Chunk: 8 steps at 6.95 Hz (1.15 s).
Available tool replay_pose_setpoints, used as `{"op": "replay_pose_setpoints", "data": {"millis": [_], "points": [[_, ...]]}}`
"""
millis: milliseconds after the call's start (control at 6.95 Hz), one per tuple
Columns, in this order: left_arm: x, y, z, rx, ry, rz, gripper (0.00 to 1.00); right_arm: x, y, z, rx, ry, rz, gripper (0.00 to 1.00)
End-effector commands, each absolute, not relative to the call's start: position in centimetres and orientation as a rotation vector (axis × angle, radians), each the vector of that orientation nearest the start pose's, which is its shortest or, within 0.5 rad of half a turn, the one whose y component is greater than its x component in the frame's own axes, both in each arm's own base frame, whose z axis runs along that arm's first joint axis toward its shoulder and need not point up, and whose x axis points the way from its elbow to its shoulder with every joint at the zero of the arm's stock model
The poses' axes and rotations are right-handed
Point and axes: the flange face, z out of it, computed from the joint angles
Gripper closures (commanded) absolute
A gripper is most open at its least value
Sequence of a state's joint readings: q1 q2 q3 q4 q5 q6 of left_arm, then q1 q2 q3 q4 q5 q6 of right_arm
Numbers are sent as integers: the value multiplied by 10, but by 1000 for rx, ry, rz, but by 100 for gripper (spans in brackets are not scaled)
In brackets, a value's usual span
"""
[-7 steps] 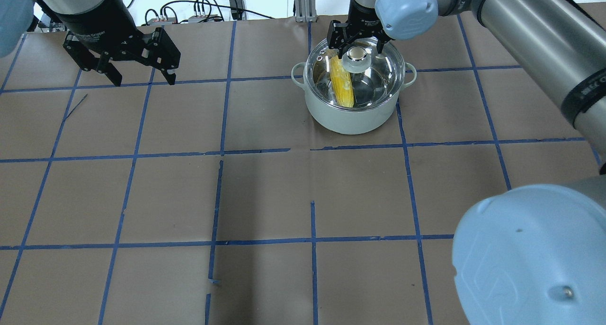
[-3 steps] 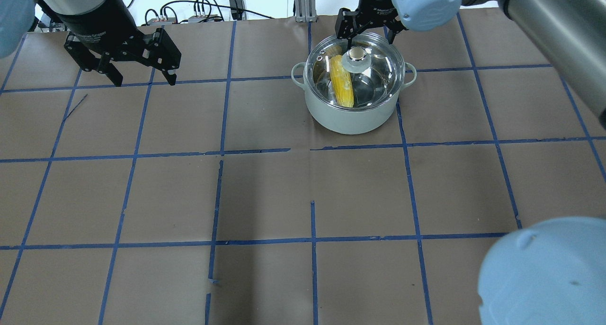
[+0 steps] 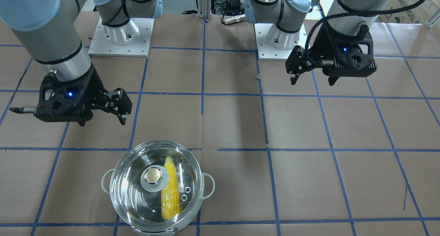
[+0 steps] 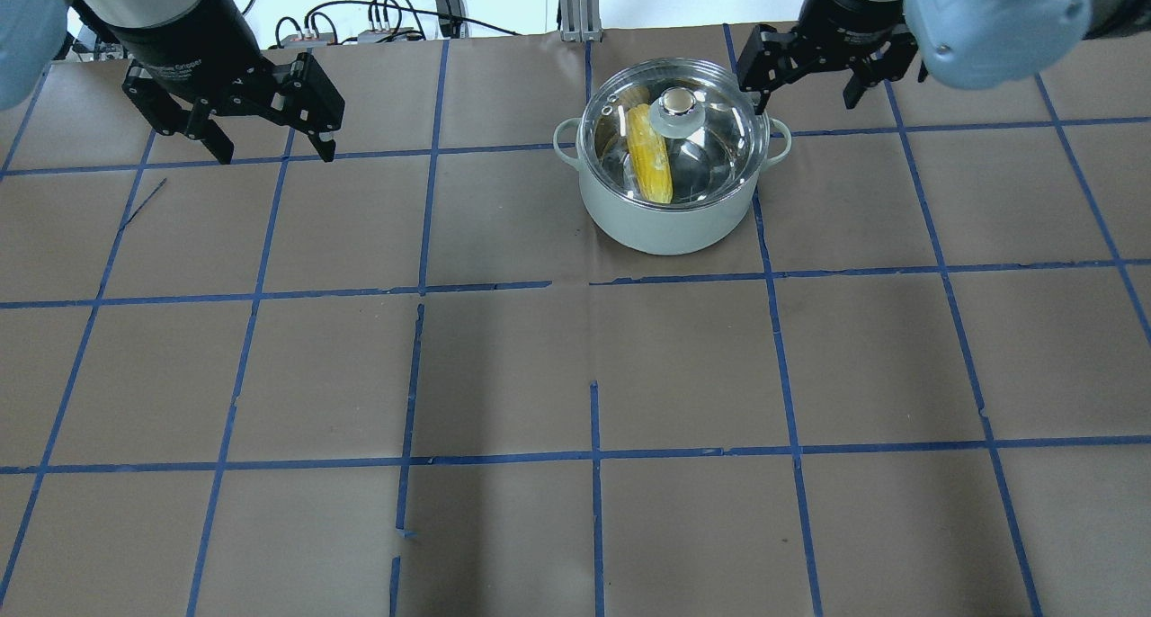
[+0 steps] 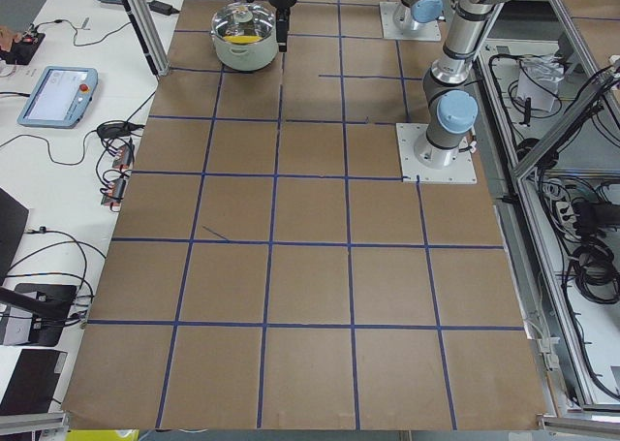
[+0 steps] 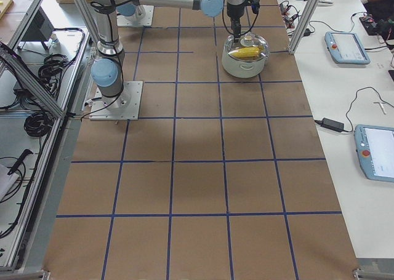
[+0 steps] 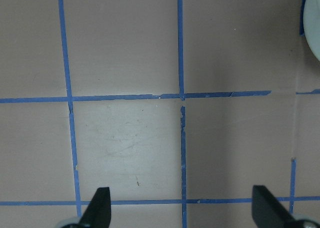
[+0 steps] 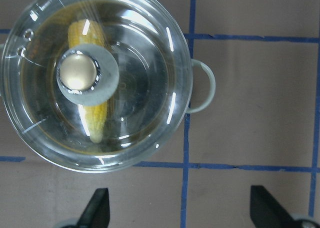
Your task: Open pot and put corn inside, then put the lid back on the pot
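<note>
The pot (image 4: 670,226) stands at the far middle of the table. The glass lid (image 4: 710,140) sits on it, with its knob (image 4: 677,104) free. The yellow corn (image 4: 649,154) lies inside the pot under the lid. My right gripper (image 4: 807,102) is open and empty, raised just to the right of the pot. Its wrist view shows the lid (image 8: 145,77), the corn (image 8: 95,120) and a pot handle (image 8: 204,85) below its open fingers (image 8: 97,208). My left gripper (image 4: 272,154) is open and empty at the far left, well apart from the pot.
The table is covered in brown paper with a blue tape grid (image 4: 593,460). Cables and a metal post (image 4: 575,5) lie past the far edge. The left wrist view shows bare paper and the pot's edge (image 7: 312,22).
My right gripper has lifted away from the lid knob and moved right, clear of the pot. The lid stays on the pot. The left arm has not moved.
</note>
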<state>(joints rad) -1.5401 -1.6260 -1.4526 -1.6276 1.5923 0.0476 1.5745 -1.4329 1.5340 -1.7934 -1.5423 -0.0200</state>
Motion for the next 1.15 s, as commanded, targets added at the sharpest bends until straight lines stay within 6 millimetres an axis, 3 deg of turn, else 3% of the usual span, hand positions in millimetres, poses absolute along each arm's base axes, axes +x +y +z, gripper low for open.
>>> {"op": "replay_pose_setpoints", "data": {"millis": [0,432,719,1007], "points": [[-115,-519,513,26,3120,-8,0,127,-498,468,-6,3104,-203,0],[-116,-519,512,26,3120,-6,0,132,-491,473,-17,3103,-142,0],[-116,-519,512,26,3120,-8,0,131,-466,472,-3,3095,302,0],[-117,-519,511,26,3120,-6,0,129,-488,490,2,3099,97,0]]}}
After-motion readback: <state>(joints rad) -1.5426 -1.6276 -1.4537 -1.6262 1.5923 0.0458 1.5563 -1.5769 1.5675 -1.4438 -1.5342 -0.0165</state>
